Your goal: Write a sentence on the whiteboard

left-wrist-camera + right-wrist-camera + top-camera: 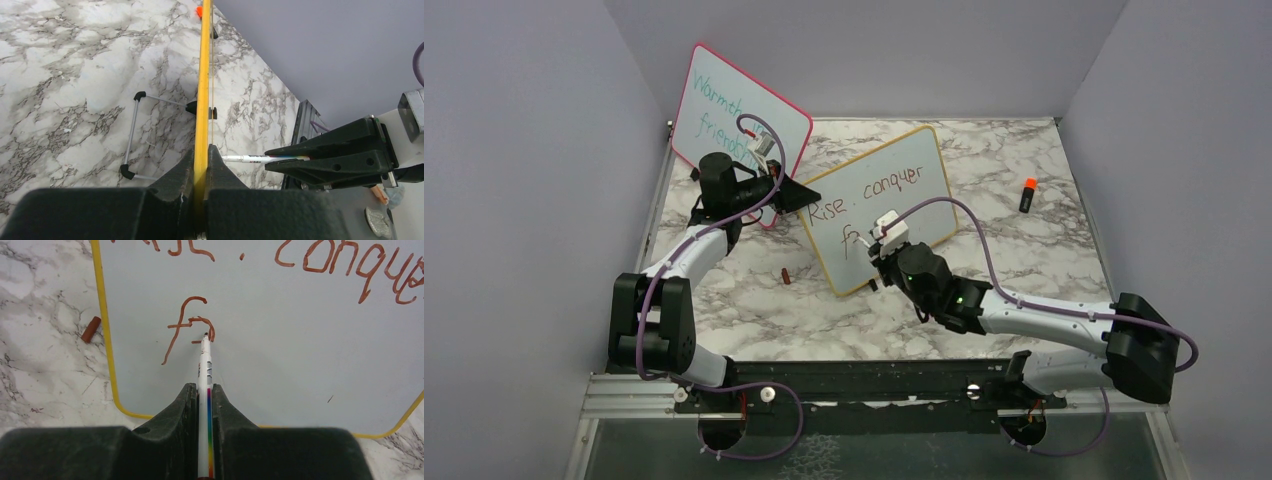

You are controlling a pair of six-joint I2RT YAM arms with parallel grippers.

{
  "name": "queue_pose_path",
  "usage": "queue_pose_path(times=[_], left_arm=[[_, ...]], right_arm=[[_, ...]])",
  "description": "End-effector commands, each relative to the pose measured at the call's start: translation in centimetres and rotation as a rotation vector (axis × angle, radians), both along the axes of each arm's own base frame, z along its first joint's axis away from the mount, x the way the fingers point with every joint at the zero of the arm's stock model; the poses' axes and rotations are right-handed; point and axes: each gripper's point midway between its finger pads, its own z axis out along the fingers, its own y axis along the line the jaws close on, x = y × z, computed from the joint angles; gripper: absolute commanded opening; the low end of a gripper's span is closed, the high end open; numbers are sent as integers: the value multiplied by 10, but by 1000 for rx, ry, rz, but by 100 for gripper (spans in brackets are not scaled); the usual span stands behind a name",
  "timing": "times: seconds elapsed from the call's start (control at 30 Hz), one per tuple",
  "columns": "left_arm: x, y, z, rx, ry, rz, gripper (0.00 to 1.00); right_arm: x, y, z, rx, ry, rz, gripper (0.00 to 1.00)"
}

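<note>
The whiteboard [914, 215], yellow-framed, stands tilted in the middle of the marble table. My left gripper [799, 195] is shut on its left frame edge [202, 100], the jaws clamping both faces. The sentence [869, 190] reads "Rise. conquer" in brownish red, with an "f" [182, 325] and part of another letter on the line below. My right gripper [204, 390] is shut on a white marker with a rainbow stripe [204, 365]. The marker's tip touches the board at the partial letter. In the left wrist view the marker [250, 159] points at the board's front face.
A pink-red-framed board with teal writing [724, 110] leans behind the left arm. A black marker with an orange cap [1028, 194] lies at the right. A brown-red cap [784, 276] lies left of the whiteboard. A wire stand [131, 135] props the whiteboard's back. Grey walls enclose three sides.
</note>
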Motion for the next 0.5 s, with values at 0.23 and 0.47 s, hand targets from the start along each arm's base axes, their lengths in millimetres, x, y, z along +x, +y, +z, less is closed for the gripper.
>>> queue_pose_path(times=[0.23, 0.47], left_arm=[[-2, 3, -3, 5, 9, 1, 0], [-2, 3, -3, 5, 8, 0, 0]], right_arm=[[3, 20, 25, 65, -56, 72, 1], [5, 24, 23, 57, -60, 74, 0]])
